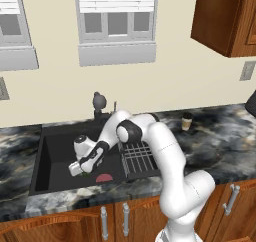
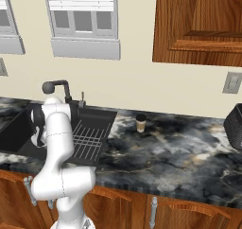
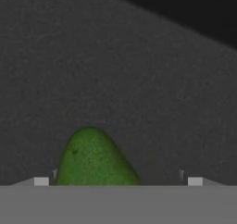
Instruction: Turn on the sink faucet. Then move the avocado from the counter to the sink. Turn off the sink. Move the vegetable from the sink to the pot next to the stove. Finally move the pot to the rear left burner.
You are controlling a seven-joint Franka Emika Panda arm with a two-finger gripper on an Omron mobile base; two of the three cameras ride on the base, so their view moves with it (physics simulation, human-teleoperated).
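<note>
The green avocado [image 3: 95, 158] lies on the dark floor of the sink [image 1: 55, 156], low between my fingertips [image 3: 41, 181] in the hand view. My gripper [image 3: 118, 181] is open, with one jaw on each side of the avocado and not closed on it. In the left base view the arm bends down into the basin and the gripper [image 1: 80, 172] hangs just above a sliver of green [image 1: 85, 175]. The dark faucet [image 1: 99, 102] stands behind the basin and also shows at the counter's back [image 2: 54, 86]. The stove is out of view.
A red object [image 1: 104, 178] lies on the sink floor just right of the hand. A wire rack [image 1: 140, 158] fills the sink's right part. A coffee cup [image 1: 187, 121] stands on the marble counter [image 2: 179, 147]. A dark container [image 2: 234, 121] is cut off at the right edge.
</note>
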